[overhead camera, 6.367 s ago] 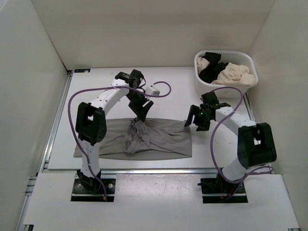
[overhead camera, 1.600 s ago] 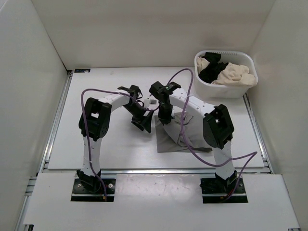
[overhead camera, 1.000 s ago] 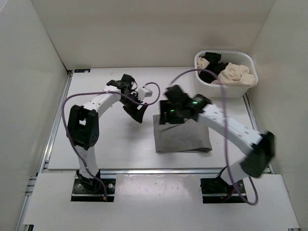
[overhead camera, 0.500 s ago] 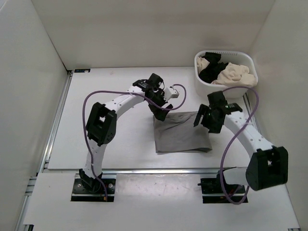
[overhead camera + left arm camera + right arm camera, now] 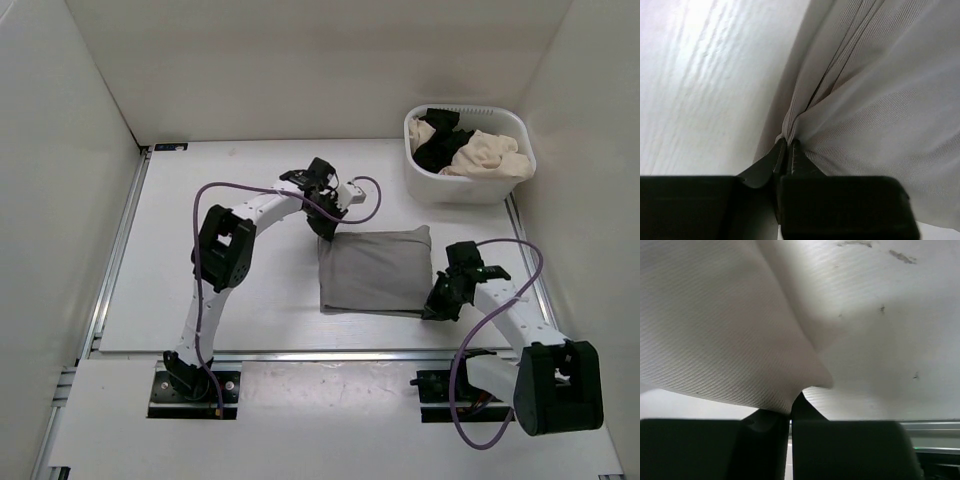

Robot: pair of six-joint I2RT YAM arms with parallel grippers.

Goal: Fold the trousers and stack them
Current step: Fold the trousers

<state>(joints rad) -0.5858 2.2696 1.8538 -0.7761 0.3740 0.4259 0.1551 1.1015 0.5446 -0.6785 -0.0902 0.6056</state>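
1. Grey thin fabric is pinched in the left jaws, which are closed tight with no gap showing. In the left wrist view the cloth bunches into creases right at the black fingertips (image 5: 771, 162).
2. Right jaws are closed as well, nipping an edge of the same cloth. In the right wrist view the cloth sags to a point at the dark fingers (image 5: 807, 417).
3. Both grips are on the long plain grey trousers (image 5: 375, 270). They are folded into a roughly square pad that lies flat a little right of centre in the top view.
4. Left jaws sit at the pad's upper left corner and right jaws at its lower right corner, so the two holds are diagonally opposite.
5. Reaching to those corners, the white left arm (image 5: 270, 207) arcs from the lower left of the frame up and over towards the middle. The white right arm (image 5: 510, 305) stays low in the lower right.
6. Under the pad is the white bench (image 5: 240, 303), and the cloth touches it along every visible edge.
7. Well apart from the pad, in the upper right of the frame, stands a white plastic basket (image 5: 470, 190). It holds a crumpled cream garment (image 5: 490, 155) and a black garment (image 5: 432, 150).
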